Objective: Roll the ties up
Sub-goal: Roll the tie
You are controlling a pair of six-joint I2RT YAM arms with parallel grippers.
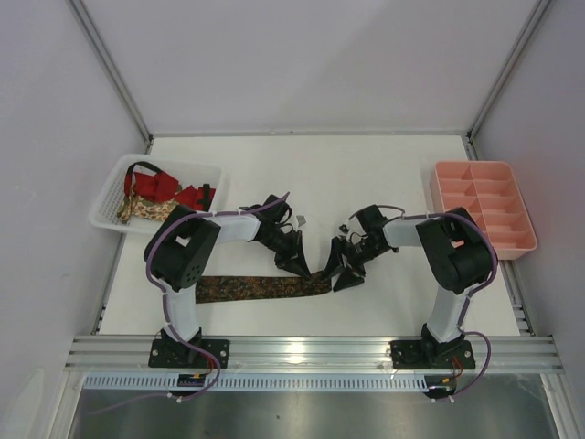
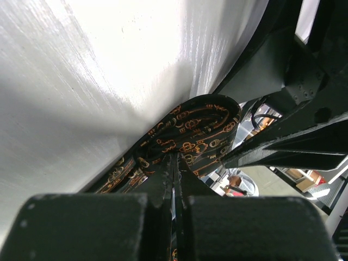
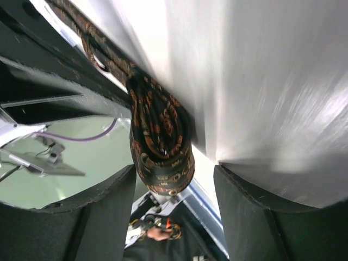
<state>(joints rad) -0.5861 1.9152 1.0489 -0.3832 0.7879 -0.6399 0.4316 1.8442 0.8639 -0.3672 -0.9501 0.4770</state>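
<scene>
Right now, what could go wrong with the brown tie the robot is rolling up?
1. The right claw stands open around the rolled part of the brown tie, not squeezing it, so the loose loops could spring apart.
2. Only the left claw pinches the tie. If the fabric slips out, the roll may come undone.
3. In the top view the two claws sit very close together, so they might bump each other.

1. Table (image 1: 366, 174): white top, walled at the left, far and right sides.
2. White mesh basket (image 1: 108, 197): far left corner.
3. Pink compartment tray (image 1: 482, 166): right edge, towards the far side.
4. Dark patterned tie (image 1: 256, 287): flat along the near edge, left to centre, right end rolled.
</scene>
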